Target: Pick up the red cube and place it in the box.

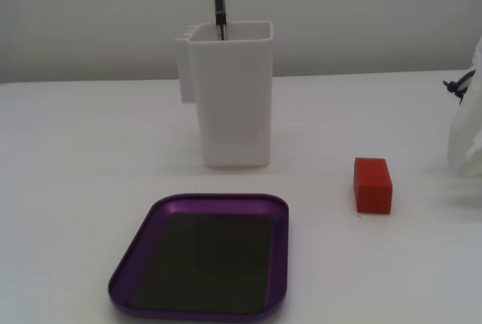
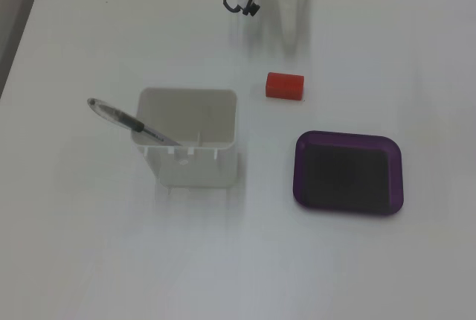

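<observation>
On the white table (image 2: 89, 260), the red cube (image 2: 285, 86) lies flat at roughly 11 o'clock from the purple tray (image 2: 349, 202) in the fixed view from above, apart from its rim and untouched. The tall white container (image 2: 192, 149) with a pen (image 2: 134, 123) stands at 9 o'clock from the tray, well apart. The gripper (image 2: 290, 18), white and washed out at 12 o'clock from the cube, points toward it holding nothing; its opening cannot be told.

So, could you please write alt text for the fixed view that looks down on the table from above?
A small red-orange plastic block lies on a white table, just beyond a shallow purple metal tray. To the left stands a white plastic container holding a pen; the white gripper points down from the top edge.
</observation>
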Controlling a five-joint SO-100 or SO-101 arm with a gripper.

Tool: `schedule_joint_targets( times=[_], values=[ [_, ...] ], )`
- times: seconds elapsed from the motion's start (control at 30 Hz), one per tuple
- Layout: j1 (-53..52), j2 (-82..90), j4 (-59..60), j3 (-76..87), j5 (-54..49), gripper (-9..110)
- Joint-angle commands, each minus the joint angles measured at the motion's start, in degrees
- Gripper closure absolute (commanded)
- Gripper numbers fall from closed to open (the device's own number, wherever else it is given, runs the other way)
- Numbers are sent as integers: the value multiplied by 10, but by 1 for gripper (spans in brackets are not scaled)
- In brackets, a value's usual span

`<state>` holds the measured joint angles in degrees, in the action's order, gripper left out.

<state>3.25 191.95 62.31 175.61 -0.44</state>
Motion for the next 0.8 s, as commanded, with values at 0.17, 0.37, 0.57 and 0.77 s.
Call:
schedule_joint_targets(
  times=[0.17,0.37,0.57,0.77],
  values=[
    [-4,37,-2,5,2,101],
    [-4,37,-2,5,2,101],
    [-4,37,-2,5,2,101],
    [-10,37,-3,5,-4,101]
  ],
)
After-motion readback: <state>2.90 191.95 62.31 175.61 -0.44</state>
